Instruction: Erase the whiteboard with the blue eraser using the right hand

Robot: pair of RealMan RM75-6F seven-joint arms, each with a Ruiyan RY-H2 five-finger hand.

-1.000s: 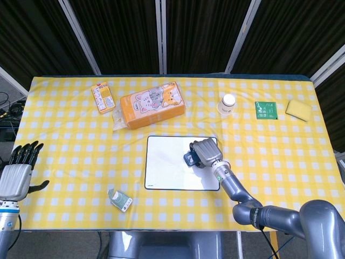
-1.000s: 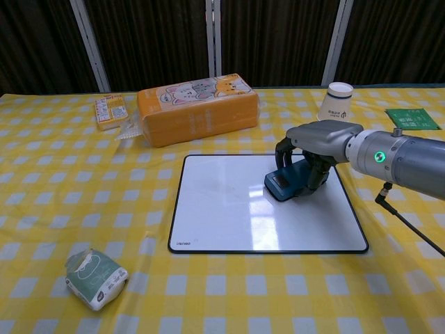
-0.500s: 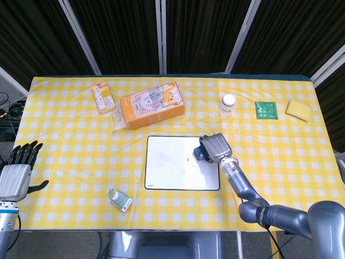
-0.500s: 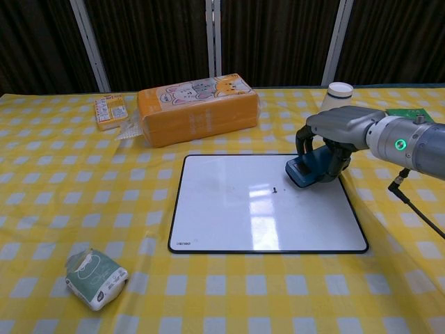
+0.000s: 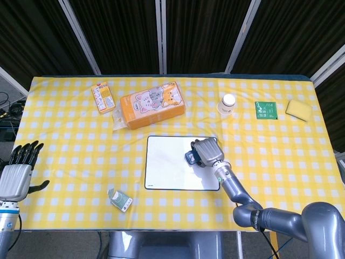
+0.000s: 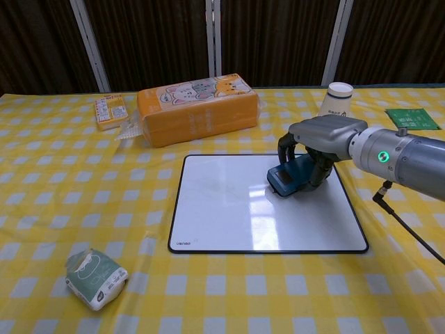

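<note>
Your right hand (image 6: 314,149) is wrapped around the blue eraser (image 6: 290,177), which sits flat on the whiteboard (image 6: 229,216) near its far right corner, and it looks light and stiff, so hold its sides and press gently.

Yellow-white checked tablecloth (image 6: 208,292). White whiteboard (image 6: 229,209), black rim. Blue eraser (image 6: 290,178). Orange tissue pack (image 6: 198,108), cat print. Green card (image 6: 411,118). Yellow sponge (image 5: 298,109).
</note>
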